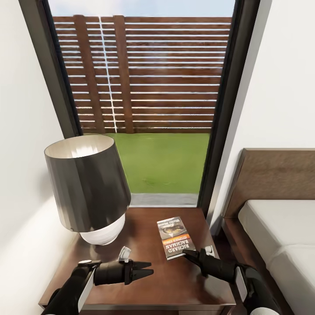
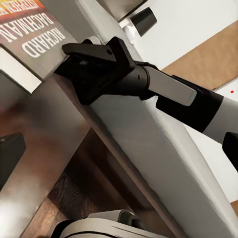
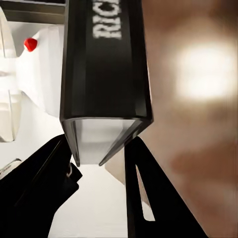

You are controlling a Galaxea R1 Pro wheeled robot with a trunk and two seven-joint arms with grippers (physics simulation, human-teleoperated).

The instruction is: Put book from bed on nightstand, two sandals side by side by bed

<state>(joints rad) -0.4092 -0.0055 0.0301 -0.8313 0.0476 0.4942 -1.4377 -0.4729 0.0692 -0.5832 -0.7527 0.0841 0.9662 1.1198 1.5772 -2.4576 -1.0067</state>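
**Q:** Closest to the head camera — what shows?

**A:** Two black grippers low in the head view, over a glossy dark wooden nightstand (image 1: pixel 144 284). At about seven o'clock the left gripper (image 1: pixel 148 270) hovers above the top, its two fingers a little apart with nothing between them. At about five o'clock the right gripper (image 1: pixel 189 255) reaches toward the centre.

**Q:** Where is the book?

**A:** The book (image 1: pixel 176 237) is at the right gripper, over the nightstand, near the middle of the view, with the lettering "RICHARD" on its near end. In the right wrist view its near edge (image 3: pixel 106 79) sits between the two dark fingers (image 3: pixel 148 198). The jaws are parted about as wide as the book is thick — whether they press on it or stand just clear, I cannot tell.

**Q:** What else is around?

**A:** A lamp (image 1: pixel 89 188) with a dark shade stands at nine o'clock on the same top. The bed (image 1: pixel 280 245), off-white mattress and brown headboard, is at three to four o'clock. A tall black-framed window (image 1: pixel 144 87) fills twelve o'clock.

**Q:** How far along is the task?

**A:** The book part looks nearly done, pending a clean release. Placing the two sandals beside the bed seems to remain.
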